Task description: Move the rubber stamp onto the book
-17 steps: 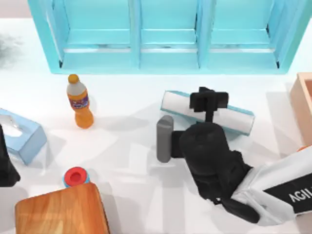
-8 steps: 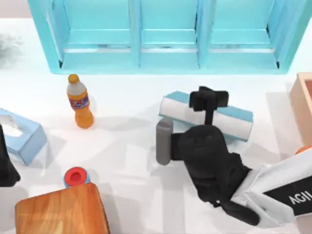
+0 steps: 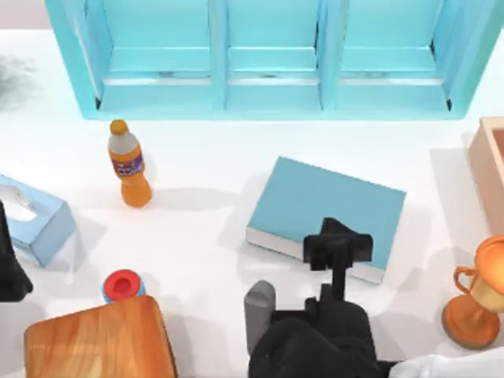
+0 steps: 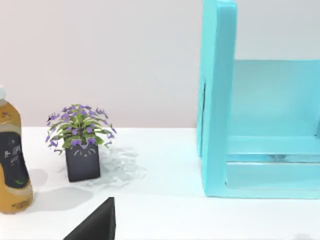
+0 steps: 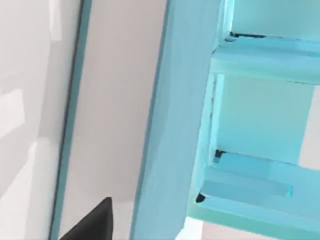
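From above, the book (image 3: pixel 327 209) lies flat mid-table with my right arm (image 3: pixel 319 346) just below it. Left wrist catches a potted plant (image 4: pixel 80 142). Can't tell either gripper's jaws.

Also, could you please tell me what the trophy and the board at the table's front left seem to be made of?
The small two-handled trophy cup looks like polished metal, perhaps brass or gold plating: orange-gold with a glossy sheen. The rounded brown board looks like varnished wood, with streaky grain and a soft shine. Being rendered, neither is certain.

Tilted turquoise shelf unit (image 5: pixel 235 125) against pale wall (image 5: pixel 115 100).
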Robot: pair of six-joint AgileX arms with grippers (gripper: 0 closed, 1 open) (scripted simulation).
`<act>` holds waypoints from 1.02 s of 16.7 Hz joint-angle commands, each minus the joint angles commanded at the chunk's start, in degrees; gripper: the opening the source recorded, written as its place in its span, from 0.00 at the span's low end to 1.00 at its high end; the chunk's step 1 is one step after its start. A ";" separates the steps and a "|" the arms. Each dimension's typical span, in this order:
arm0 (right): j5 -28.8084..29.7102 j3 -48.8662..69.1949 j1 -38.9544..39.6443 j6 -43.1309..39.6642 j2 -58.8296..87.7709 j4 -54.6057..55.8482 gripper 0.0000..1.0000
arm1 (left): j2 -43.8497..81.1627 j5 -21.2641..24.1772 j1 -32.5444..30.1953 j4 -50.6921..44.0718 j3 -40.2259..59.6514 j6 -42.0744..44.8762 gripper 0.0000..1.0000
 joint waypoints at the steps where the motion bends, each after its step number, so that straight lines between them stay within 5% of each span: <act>1: 1.84 -0.65 2.43 3.45 -1.71 -3.44 1.00 | 0.00 0.00 0.00 0.00 0.00 0.00 1.00; 5: 6.63 -2.17 8.90 11.28 -6.43 -11.14 1.00 | 0.00 0.00 0.00 0.00 0.00 0.00 1.00; 11: 6.77 -1.94 9.04 11.65 -6.47 -11.58 1.00 | 0.00 0.00 0.00 0.00 0.00 0.00 1.00; 17: -2.87 7.98 -1.88 14.53 -1.74 -23.27 1.00 | 0.00 0.00 0.00 0.00 0.00 0.00 1.00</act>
